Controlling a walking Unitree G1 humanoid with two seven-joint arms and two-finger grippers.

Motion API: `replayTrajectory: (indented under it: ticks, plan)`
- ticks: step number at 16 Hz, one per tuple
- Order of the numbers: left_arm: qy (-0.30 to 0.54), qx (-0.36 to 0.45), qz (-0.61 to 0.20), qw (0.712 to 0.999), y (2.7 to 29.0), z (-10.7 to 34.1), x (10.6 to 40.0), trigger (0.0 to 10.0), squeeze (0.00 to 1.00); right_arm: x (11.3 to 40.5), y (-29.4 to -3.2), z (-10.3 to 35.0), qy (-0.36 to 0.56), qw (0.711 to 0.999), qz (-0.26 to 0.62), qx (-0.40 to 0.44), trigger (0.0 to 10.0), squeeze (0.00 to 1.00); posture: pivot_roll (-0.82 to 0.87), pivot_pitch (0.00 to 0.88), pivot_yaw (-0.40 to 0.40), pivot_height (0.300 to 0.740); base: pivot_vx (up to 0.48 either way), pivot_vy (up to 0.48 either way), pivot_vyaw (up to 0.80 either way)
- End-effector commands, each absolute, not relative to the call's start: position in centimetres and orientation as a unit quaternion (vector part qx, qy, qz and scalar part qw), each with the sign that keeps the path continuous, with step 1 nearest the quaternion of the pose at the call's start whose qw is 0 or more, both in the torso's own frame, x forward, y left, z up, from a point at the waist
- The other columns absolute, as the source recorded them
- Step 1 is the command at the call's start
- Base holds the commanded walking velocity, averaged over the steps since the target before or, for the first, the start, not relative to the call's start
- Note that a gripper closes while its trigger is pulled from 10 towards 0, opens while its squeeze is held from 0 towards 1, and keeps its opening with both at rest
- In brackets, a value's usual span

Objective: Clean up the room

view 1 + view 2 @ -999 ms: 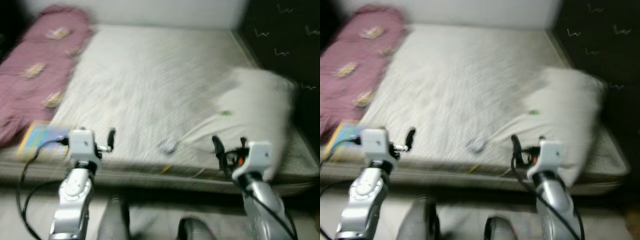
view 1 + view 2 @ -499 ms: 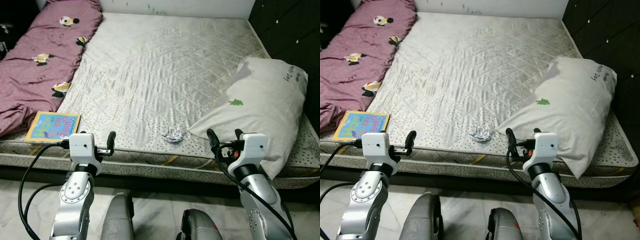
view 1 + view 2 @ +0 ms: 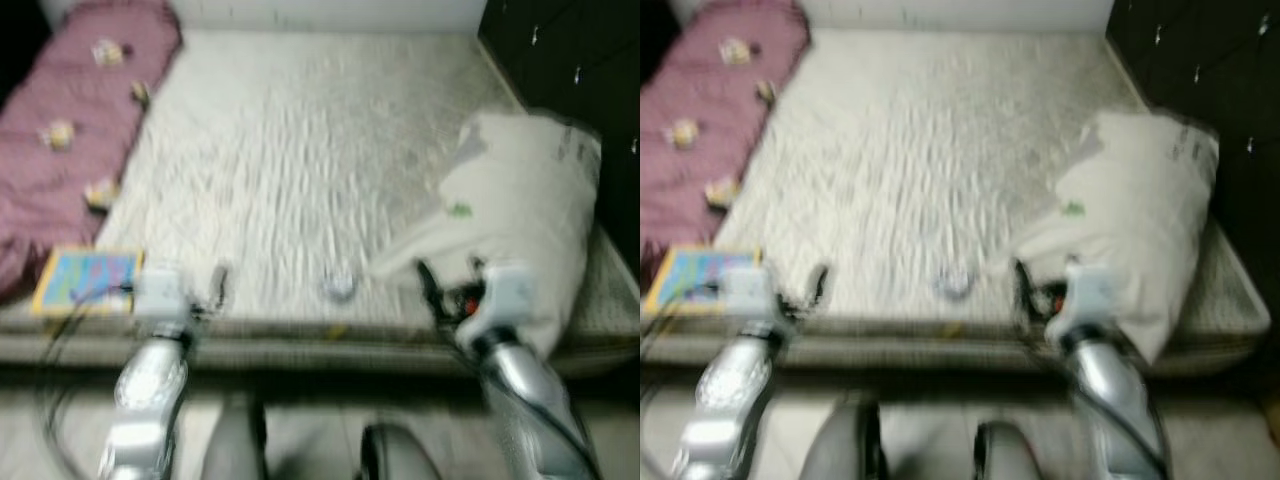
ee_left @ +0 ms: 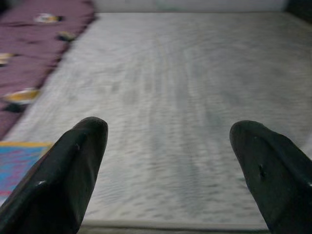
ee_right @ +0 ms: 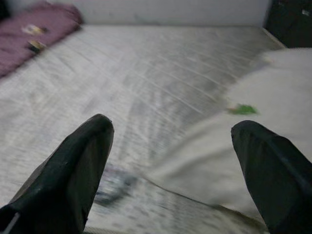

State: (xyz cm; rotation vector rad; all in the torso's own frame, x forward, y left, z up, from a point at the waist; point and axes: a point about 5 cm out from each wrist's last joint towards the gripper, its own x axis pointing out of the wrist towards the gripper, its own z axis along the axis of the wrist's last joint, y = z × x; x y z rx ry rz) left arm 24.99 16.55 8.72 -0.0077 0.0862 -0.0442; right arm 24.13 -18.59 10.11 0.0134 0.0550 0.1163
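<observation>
A maroon patterned quilt point(image 3: 70, 130) lies along the pale quilted mattress point(image 3: 300, 150), a bright picture book point(image 3: 85, 278) beside the left gripper point(image 4: 168, 161), fingers wide. A small crumpled wrapper point(image 3: 340, 287) sits near the front edge, before the right gripper point(image 5: 170, 170), also wide, against a white pillow point(image 3: 525, 220).

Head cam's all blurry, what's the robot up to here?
It stands at the foot of a bare mattress, holding nothing. The left gripper and the right gripper are both open, raised just short of the mattress edge. A small crumpled scrap lies near that edge between them. A white pillow sits by the right gripper, a colourful book by the left one, and a maroon blanket runs along the left side.
</observation>
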Motion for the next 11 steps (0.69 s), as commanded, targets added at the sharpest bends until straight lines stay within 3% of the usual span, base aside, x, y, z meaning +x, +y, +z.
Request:
replayTrajectory:
  ticks: [1, 8, 11]
  plan:
    - [0.044, 0.004, -0.006, 0.999, 17.79, 8.81, 24.83, 10.0, 0.0, 24.38, -17.81, 10.52, 0.016, 0.997, 0.068, 0.013, 10.0, 0.0, -0.04, 0.13, -0.009, 0.66, 0.292, 0.0, 0.0]
    - [0.048, 0.007, -0.007, 0.999, 17.83, 8.73, 24.86, 10.0, 0.0, 24.66, -17.67, 10.58, 0.011, 0.997, 0.078, 0.006, 10.0, 0.0, -0.03, 0.12, -0.01, 0.66, 0.298, 0.0, 0.0]
    - [0.058, 0.014, 0.019, 0.998, 18.54, 8.4, 24.54, 10.0, 0.0, 24.66, -17.63, 10.44, 0.012, 0.997, 0.077, 0.007, 10.0, 0.0, -0.03, 0.115, -0.006, 0.66, 0.0, 0.0, 0.0]
